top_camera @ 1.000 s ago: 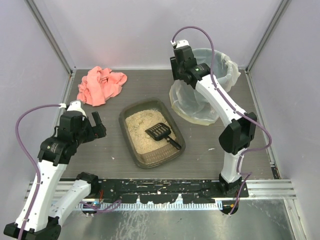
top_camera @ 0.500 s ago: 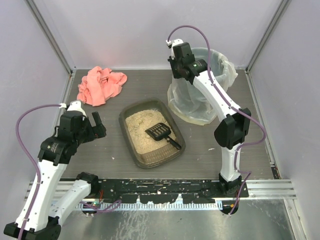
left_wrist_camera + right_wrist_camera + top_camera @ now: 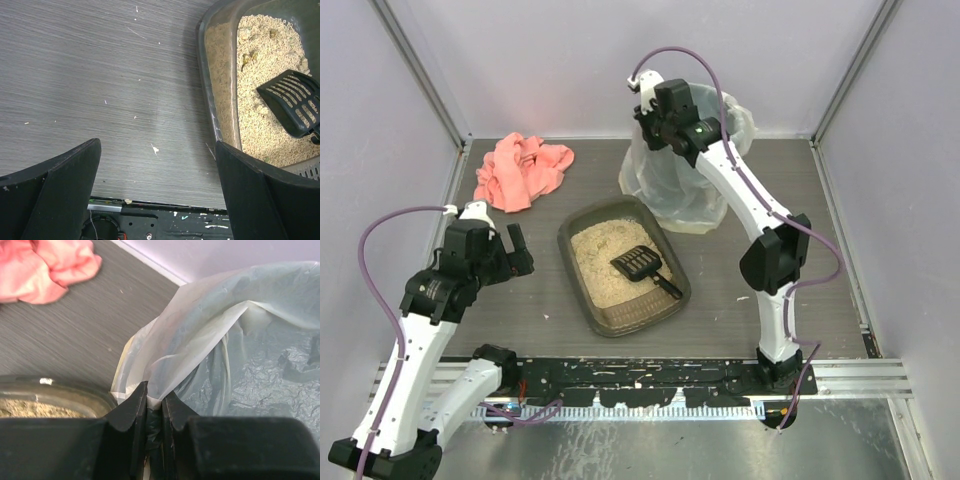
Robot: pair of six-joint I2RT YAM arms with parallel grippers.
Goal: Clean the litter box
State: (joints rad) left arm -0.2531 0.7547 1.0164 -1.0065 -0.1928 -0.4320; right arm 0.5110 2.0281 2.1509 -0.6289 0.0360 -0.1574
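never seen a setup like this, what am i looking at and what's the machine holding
These are two robot arms bolted at the near edge of a table. The wide picture comes from a fixed camera above; the other two from a camera on each wrist. On the table lie a litter box with a black scoop in it, a pink cloth and a bin with a plastic liner. The right arm has its jaws shut on the liner's edge. The left arm holds nothing; its jaws are open above bare table beside the litter box.
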